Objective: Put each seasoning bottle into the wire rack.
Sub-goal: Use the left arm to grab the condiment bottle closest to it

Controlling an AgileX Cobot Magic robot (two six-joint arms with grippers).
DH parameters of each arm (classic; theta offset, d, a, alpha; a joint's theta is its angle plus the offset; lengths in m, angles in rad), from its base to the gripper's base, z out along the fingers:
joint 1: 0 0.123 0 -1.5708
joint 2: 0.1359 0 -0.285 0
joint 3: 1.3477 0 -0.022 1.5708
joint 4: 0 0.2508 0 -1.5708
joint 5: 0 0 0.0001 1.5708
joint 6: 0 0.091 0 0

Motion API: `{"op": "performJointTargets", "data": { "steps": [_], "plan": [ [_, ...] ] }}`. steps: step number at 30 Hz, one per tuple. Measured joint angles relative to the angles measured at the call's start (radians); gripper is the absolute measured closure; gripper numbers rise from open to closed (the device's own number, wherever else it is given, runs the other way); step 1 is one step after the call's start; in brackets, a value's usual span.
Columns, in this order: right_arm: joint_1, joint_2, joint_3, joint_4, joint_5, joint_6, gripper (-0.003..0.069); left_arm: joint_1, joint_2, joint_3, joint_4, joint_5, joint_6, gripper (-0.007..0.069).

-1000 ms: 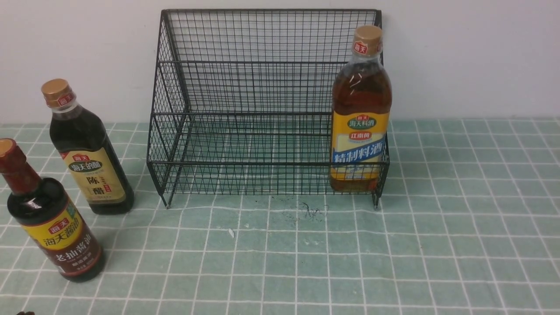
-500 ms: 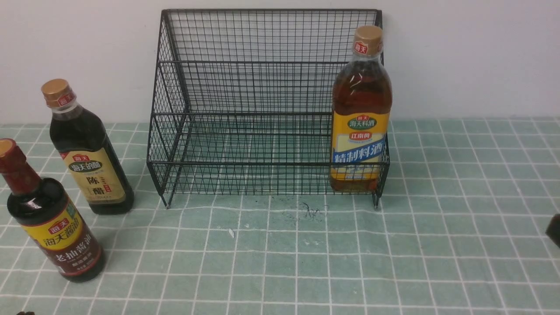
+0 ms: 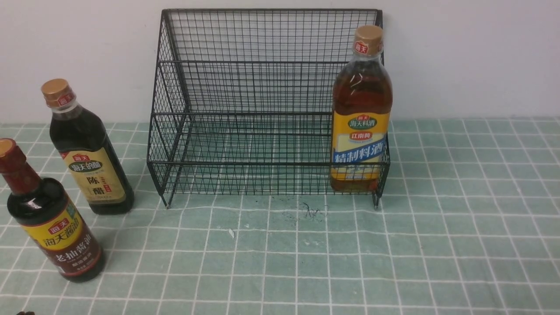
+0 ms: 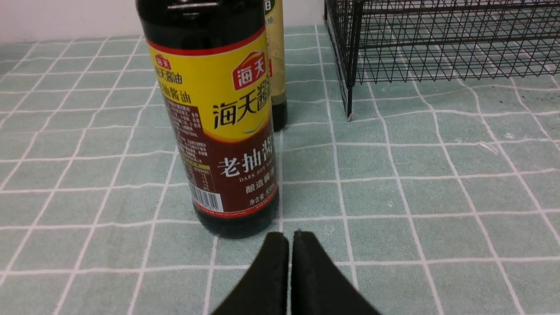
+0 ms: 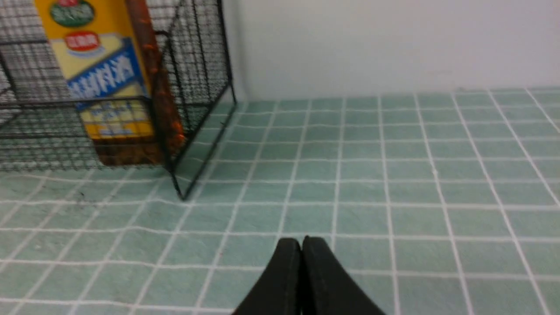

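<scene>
- Far left, nearest the robot: red-necked bottle [image 3: 52,223], dark, with a yellow and maroon label. Upright on the checked cloth [image 3: 437,245], outside the wire rack [image 3: 262,87] and well apart from it.
- Left gripper [image 4: 291,238], clear only in its own wrist view. Clamped tight, fingertips pressed together, nothing held. Well above the cloth, just short of the red-necked bottle, not touching it.
- Next along and a little farther back: dark bottle with tan cap [image 3: 89,153], pale yellow label. Upright on the cloth between the red-necked bottle and the rack's left side, near that side but outside the mesh.
- Middle: wire rack, black, stepped in two tiers, with a tall grid back close to the white wall [image 3: 481,57] and a low front rail. Holds one bottle, at its right end.
- On the cloth just in front of the rack: dark scribble marks [image 3: 310,211], and to their left a small white scrap [image 3: 231,232].
- Right end of the rack: amber bottle [image 3: 361,113], tan cap, yellow and blue label. Upright on the lower front tier, behind the front rail, tucked into the right front corner, its cap level with the top of the grid back.
- Right gripper [image 5: 302,245], shown in its own wrist view. Squeezed closed, fingertips together, nothing held. Well above the cloth beyond the rack's right side, well apart from rack and amber bottle.
</scene>
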Motion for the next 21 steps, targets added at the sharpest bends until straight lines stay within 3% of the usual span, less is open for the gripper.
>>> {"op": "performJointTargets", "data": {
  "steps": [21],
  "plan": [
    [-0.012,-0.050,-0.002,0.003,0.029,-0.050,0.0673,0.000,0.000,0.000,0.000,0.000,0.000,0.0631]
  ]
}}
